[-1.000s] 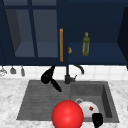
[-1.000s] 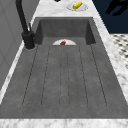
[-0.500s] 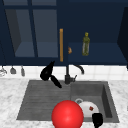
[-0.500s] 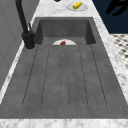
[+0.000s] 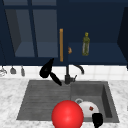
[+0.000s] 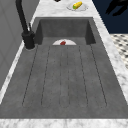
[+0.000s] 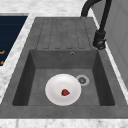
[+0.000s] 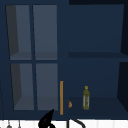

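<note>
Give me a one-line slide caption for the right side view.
White plate carrying a small red piece lies in the sink basin beside the drain, black faucet behind.

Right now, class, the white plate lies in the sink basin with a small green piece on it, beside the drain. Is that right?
Not quite: the piece on the white plate is red, not green, as the right side view shows. The rest holds: the plate lies in the sink basin, beside the drain.
</note>
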You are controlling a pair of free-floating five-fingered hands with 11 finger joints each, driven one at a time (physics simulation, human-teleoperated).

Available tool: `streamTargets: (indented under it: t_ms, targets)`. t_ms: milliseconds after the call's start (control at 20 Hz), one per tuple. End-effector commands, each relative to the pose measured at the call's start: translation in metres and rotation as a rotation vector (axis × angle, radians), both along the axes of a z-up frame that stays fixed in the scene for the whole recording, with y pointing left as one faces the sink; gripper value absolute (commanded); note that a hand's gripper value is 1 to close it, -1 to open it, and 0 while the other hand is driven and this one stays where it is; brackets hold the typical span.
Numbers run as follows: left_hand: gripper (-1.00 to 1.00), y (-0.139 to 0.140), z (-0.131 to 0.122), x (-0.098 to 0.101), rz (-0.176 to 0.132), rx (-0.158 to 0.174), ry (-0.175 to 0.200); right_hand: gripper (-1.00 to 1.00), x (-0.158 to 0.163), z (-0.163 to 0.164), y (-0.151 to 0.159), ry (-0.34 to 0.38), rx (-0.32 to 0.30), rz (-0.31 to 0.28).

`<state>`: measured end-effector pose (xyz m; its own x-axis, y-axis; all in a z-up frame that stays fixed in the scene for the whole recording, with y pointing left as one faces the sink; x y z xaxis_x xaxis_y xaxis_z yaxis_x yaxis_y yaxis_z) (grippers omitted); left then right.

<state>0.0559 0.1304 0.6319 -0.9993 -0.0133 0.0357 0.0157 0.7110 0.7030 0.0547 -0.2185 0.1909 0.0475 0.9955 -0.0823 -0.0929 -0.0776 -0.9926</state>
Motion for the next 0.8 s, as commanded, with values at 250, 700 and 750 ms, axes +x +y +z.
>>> streamTargets:
  t_ms: [250, 700, 750]
  targets:
    - [-1.00, 0.001, 0.001, 0.000, 0.000, 0.000, -0.001, 0.00, 0.000, 0.000, 0.000, 0.000, 0.000, 0.000]
    - [-1.00, -0.021, 0.027, 0.022, 0.037, -0.112, 0.004, 0.00, 0.000, 0.000, 0.000, 0.000, 0.000, 0.000]
    - [-1.00, -0.024, 0.030, 0.023, 0.042, -0.114, 0.002, 0.00, 0.000, 0.000, 0.000, 0.000, 0.000, 0.000]
